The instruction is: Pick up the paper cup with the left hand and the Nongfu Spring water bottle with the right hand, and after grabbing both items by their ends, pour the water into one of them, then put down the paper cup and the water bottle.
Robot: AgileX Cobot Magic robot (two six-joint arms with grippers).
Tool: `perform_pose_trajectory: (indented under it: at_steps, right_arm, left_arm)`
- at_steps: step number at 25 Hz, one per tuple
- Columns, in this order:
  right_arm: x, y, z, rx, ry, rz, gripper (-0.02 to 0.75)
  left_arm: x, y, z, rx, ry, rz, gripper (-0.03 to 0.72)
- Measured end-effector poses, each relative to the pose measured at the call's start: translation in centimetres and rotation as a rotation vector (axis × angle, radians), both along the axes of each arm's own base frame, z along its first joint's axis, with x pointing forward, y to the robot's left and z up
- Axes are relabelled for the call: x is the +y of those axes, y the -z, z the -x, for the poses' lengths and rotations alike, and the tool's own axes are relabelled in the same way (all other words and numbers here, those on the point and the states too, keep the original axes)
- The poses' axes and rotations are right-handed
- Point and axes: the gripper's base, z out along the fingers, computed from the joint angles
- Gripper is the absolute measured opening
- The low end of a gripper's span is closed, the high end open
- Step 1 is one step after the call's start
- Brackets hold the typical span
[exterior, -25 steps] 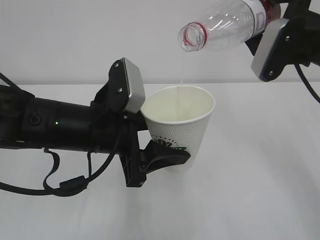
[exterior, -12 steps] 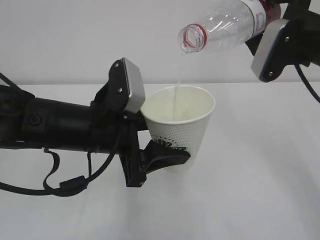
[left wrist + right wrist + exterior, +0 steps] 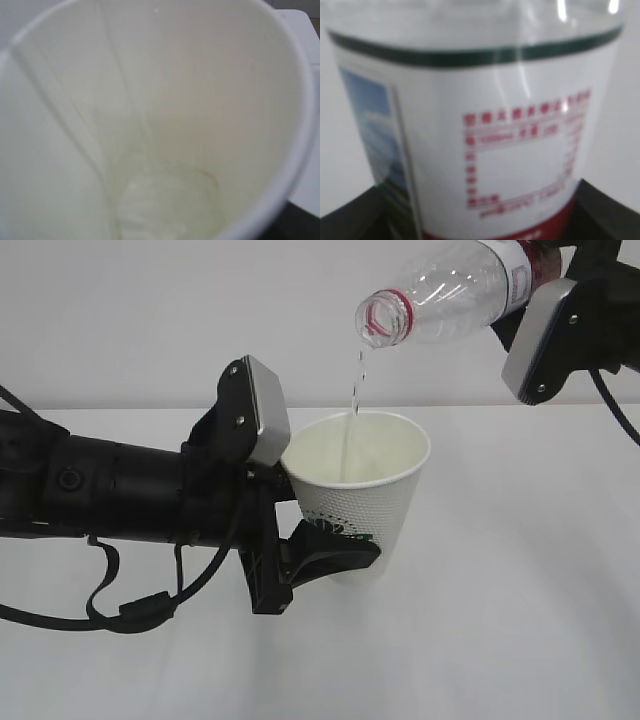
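The white dimpled paper cup (image 3: 362, 502) is sitting upright, clamped low on its wall by the left hand (image 3: 330, 555); above its rim the right hand (image 3: 560, 280) is gripping the tilted clear Nongfu Spring water bottle (image 3: 450, 290), sending a thin stream of water (image 3: 353, 400) inside. Keeping the mouth over the cup's centre looks wise.

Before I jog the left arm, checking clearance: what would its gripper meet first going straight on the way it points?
Only the white dimpled paper cup that the left gripper already clasps; beyond it the white table looks free, though depth is unclear.
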Motion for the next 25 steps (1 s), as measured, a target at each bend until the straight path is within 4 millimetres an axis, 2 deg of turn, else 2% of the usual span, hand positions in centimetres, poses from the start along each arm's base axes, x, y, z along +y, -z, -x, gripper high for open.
perform_pose_trajectory:
  at_steps: [25]
  right_arm:
    - [0.0,-0.02,-0.01,-0.002,0.0,0.002,0.522]
  left_arm:
    - [0.0,0.0,0.0,0.0,0.0,0.0,0.494]
